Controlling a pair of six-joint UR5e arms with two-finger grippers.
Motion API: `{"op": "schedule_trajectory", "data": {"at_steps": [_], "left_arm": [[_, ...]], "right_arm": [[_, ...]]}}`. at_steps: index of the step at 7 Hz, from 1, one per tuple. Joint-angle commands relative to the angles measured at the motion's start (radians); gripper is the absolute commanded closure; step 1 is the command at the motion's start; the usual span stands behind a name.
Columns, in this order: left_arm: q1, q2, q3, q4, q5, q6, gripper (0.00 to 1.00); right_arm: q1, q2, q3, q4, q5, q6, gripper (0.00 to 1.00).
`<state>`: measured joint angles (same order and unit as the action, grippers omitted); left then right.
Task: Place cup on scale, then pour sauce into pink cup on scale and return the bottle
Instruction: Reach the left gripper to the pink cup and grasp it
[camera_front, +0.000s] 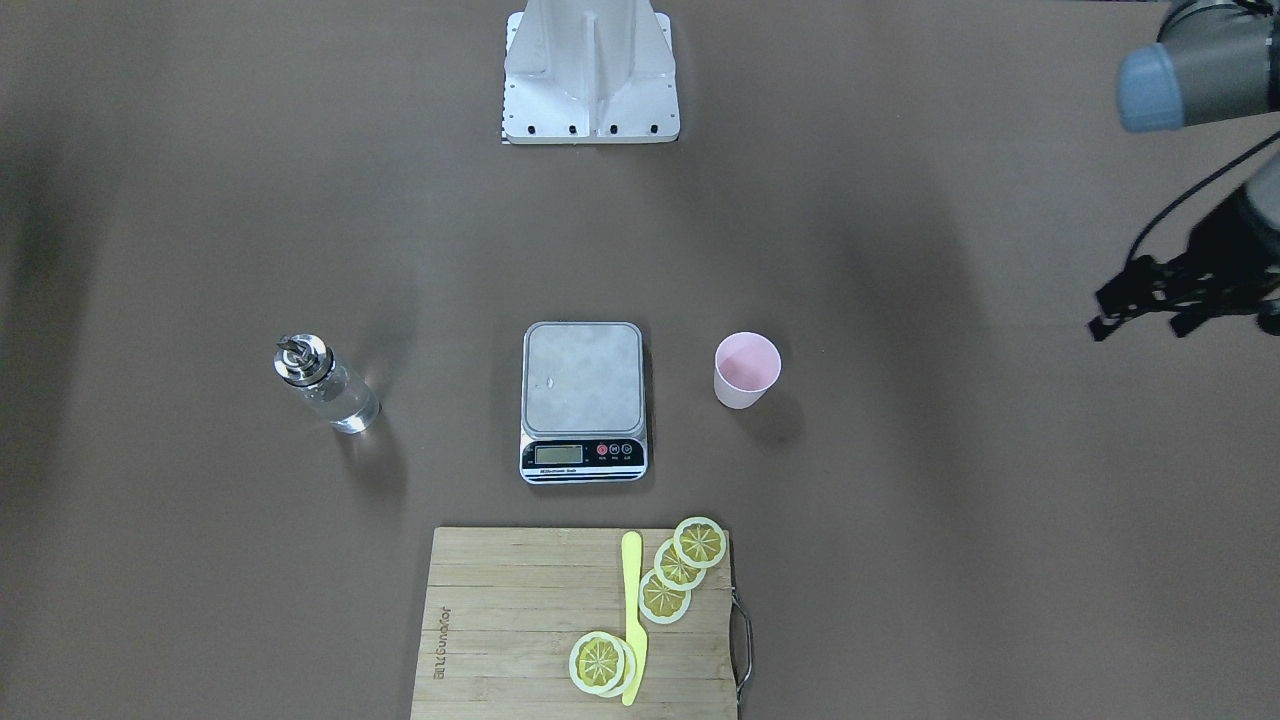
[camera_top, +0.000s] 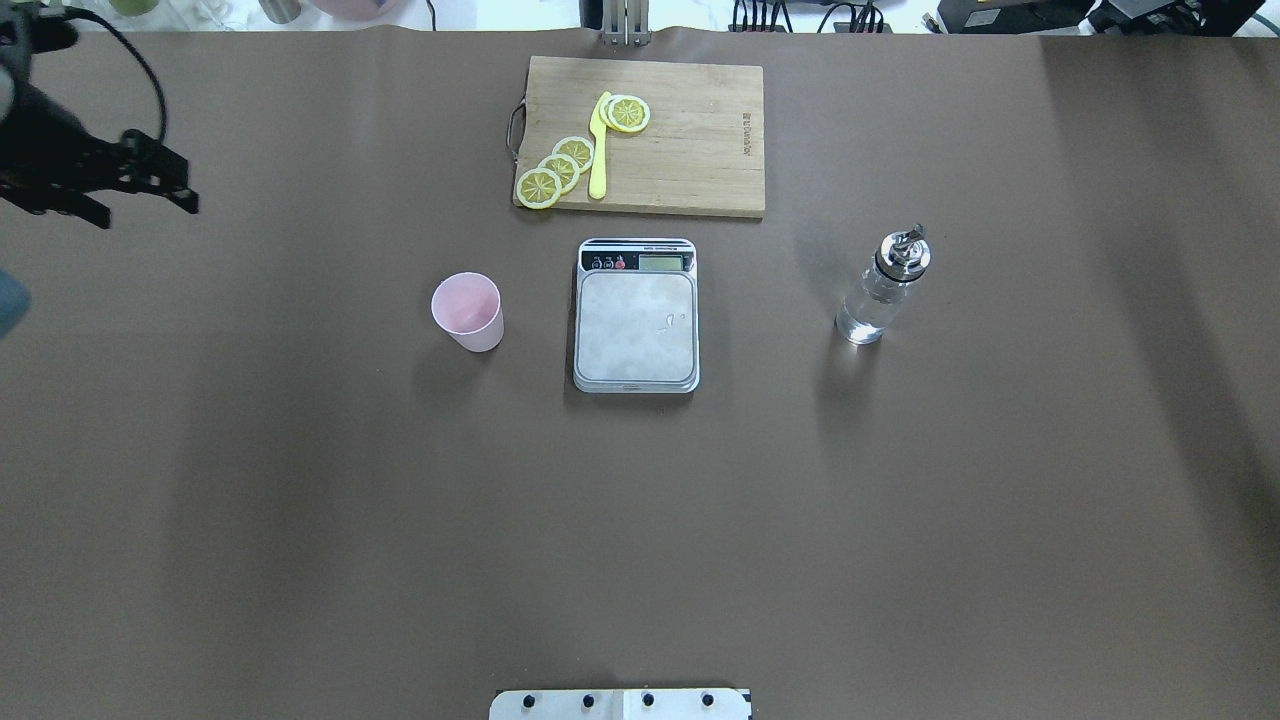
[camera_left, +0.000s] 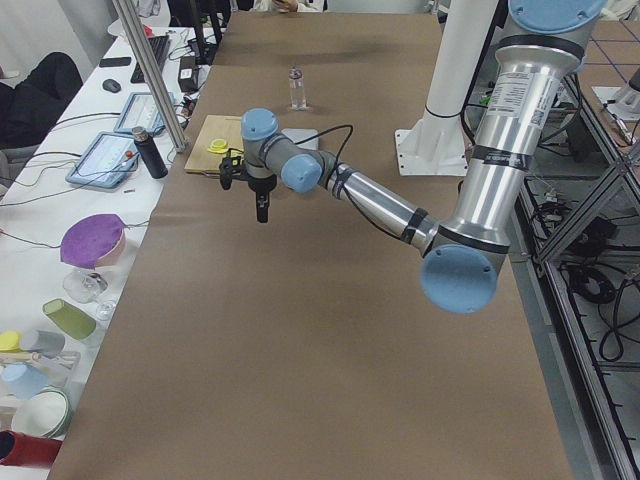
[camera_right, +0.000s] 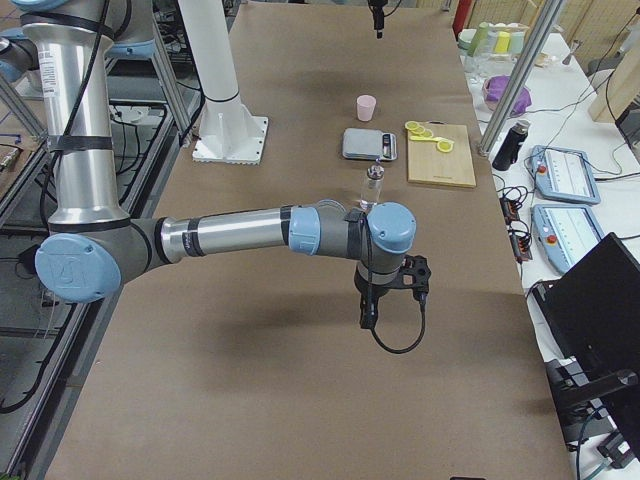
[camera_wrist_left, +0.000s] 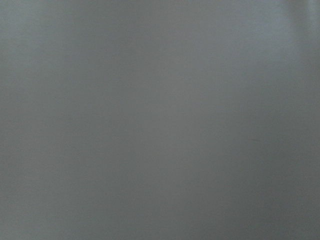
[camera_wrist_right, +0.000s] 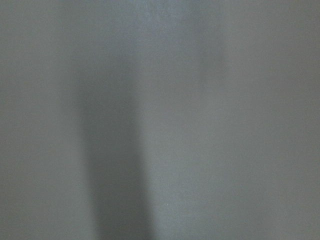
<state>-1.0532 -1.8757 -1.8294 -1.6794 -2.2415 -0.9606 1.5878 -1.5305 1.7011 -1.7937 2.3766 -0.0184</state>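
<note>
Cup (camera_top: 467, 311) is standing upright mid-bench, left of centre, roughly halfway between the robot's edge and the far edge, mouth up, showing only its bare pink inside. It is sitting just beside the scale (camera_top: 636, 318) but apart from it, not on it. Scale is lying at the middle of the bench (camera_top: 300, 500), display strip facing the far edge, grey platform carrying only a few tiny marks. Bottle (camera_top: 882, 290) is standing upright right of the scale, well apart from it, metal pourer cap on, with clear sauce (camera_top: 862, 322) showing low in the glass.

Further out, the cutting board (camera_top: 690, 150) is lying against the middle of the far edge, holding lemon slices (camera_top: 540, 187) and a yellow knife (camera_top: 598, 150).

Left gripper (camera_left: 262, 212) is hanging fingers-down over the left end, towards the far-left corner, well away from the cup, touching nothing; its jaws are wide open. Right gripper (camera_right: 368, 312) is hanging over the right end, holding nothing visible; its jaws are wide open too. Both wrist cameras are giving only blurred bench surface.
</note>
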Motion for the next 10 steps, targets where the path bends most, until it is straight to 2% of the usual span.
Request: {"op": "schedule_trajectory", "data": {"at_steps": [1, 4, 8, 9, 10], "left_arm": [[0.215, -0.147, 0.016, 0.064, 0.151, -0.240, 0.02], [0.275, -0.250, 0.120, 0.061, 0.178, -0.300, 0.02], [0.314, -0.255, 0.211, -0.034, 0.183, -0.302, 0.05], [0.330, -0.255, 0.229, -0.060, 0.187, -0.302, 0.11], [0.332, -0.255, 0.234, -0.063, 0.191, -0.303, 0.22]], "right_arm": [[0.000, -0.010, -0.001, 0.005, 0.019, 0.000, 0.00], [-0.002, -0.008, 0.005, 0.007, 0.021, 0.000, 0.00], [-0.002, -0.008, 0.008, 0.007, 0.024, 0.000, 0.00], [-0.002, -0.008, 0.008, 0.005, 0.024, 0.000, 0.00], [-0.002, -0.008, 0.008, 0.007, 0.024, 0.000, 0.00]]}}
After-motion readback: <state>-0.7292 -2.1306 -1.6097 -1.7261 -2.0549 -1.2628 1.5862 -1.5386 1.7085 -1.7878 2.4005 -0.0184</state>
